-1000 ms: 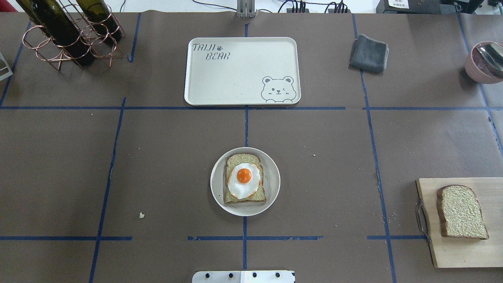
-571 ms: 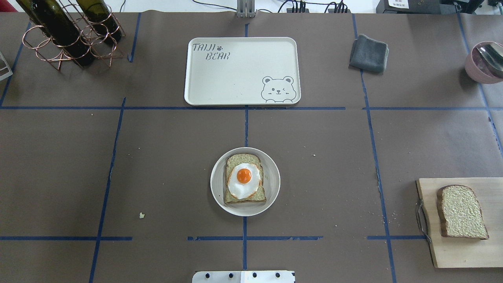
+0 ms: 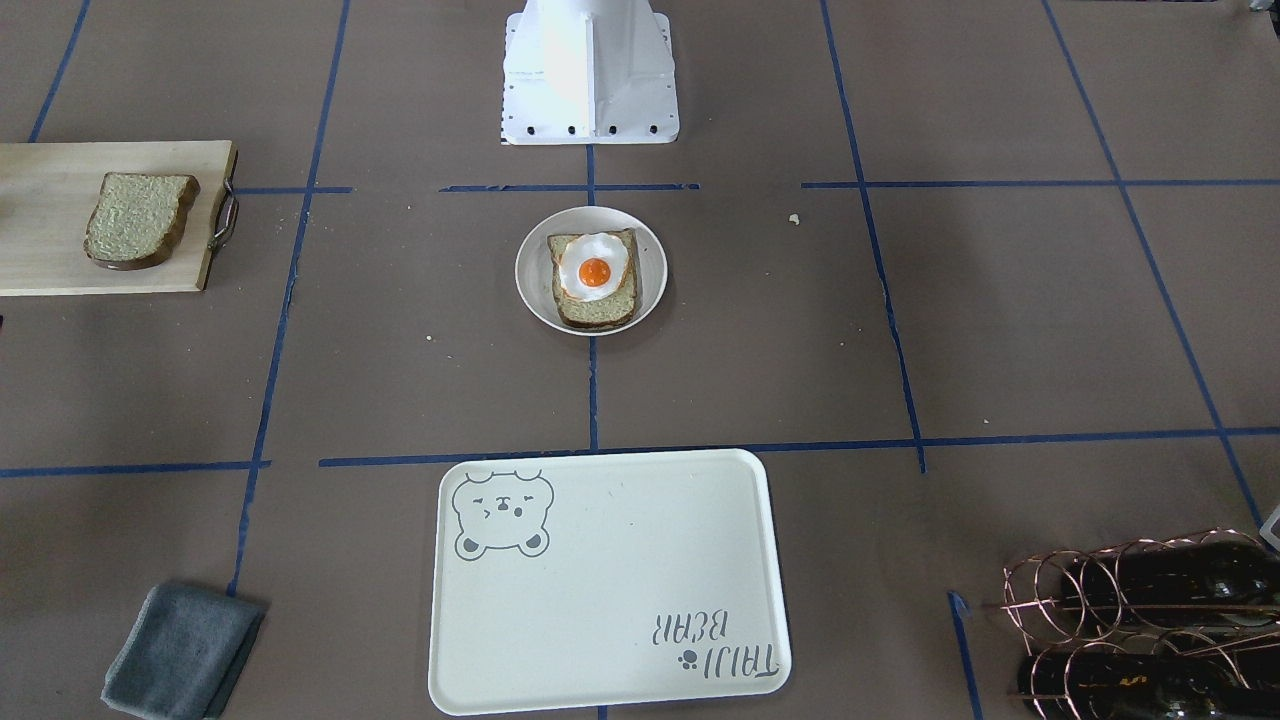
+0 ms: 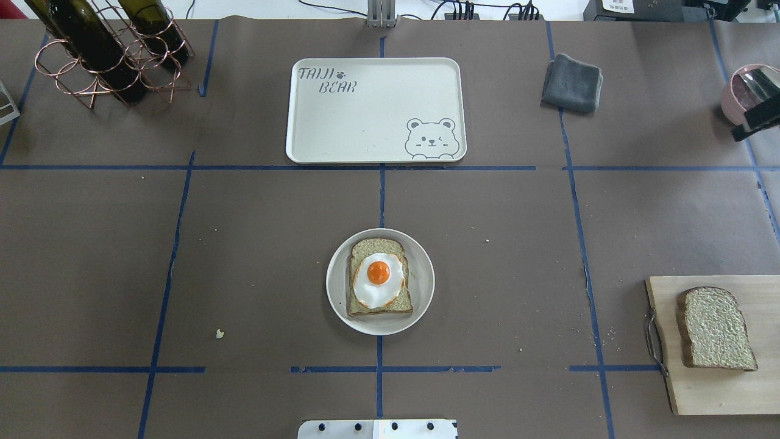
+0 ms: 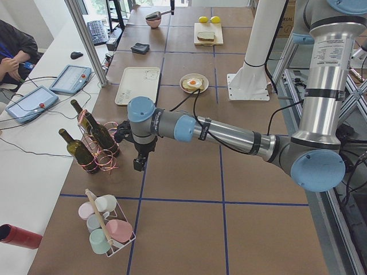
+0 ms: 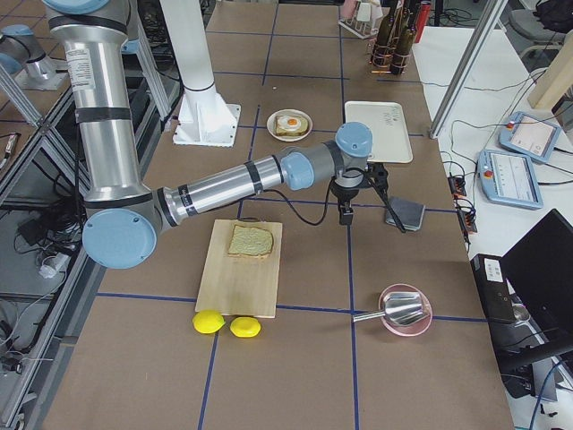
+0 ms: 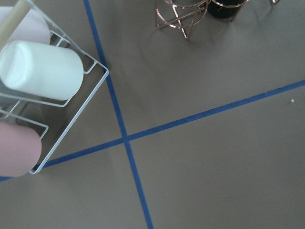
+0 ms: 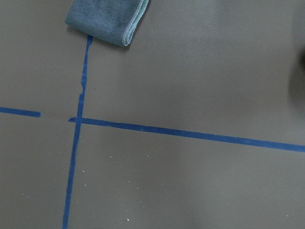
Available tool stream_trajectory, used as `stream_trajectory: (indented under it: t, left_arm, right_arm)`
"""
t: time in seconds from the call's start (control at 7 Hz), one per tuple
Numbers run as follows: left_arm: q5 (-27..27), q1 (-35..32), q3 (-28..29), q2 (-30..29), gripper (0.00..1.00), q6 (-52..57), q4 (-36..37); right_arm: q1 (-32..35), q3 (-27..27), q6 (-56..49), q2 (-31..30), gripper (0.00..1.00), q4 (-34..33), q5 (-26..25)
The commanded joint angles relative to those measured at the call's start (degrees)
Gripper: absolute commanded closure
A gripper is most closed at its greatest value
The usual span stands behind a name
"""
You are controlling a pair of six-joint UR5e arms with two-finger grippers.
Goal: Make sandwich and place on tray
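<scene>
The egg (image 4: 378, 279) sits loose on the bread slice (image 4: 378, 246) in the central dish (image 4: 335, 286). The second slice (image 4: 716, 329) lies on the near-right board (image 4: 701, 390), and the tray (image 4: 365, 122) is far centre. A skewed placement could push the egg off. The left fingers (image 5: 139, 165) and right fingers (image 6: 345, 215) are open.

My left arm (image 5: 229, 133) and right arm (image 6: 224, 184) are silver-grey tubes with pale blue joint caps (image 5: 317, 170) and dark bands. A black cable (image 5: 196, 106) loops beside the forearm. My left gripper (image 5: 138, 165) and right gripper (image 6: 345, 215) are black; my pedestal (image 3: 588, 70) is white, with dark screw holes along its foot.
</scene>
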Motion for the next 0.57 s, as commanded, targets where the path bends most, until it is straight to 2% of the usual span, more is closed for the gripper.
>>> stream_trajectory:
  t: [0.0, 0.29, 0.43]
  left_arm:
    - [0.0, 5.7, -4.5, -0.5, 0.0, -11.5, -3.9]
    - [-0.1, 11.4, -10.0, -0.9, 0.0, -20.1, -6.5]
    - [0.0, 15.4, -10.0, -1.3, 0.0, -28.4, -11.9]
  right_arm:
    - [-3.6, 0.6, 8.3, -12.3, 0.0, 17.1, -1.9]
    - [-3.8, 0.6, 11.8, -21.1, 0.0, 26.4, -1.1]
    - [-6.2, 1.3, 18.6, -23.3, 0.0, 30.4, -1.1]
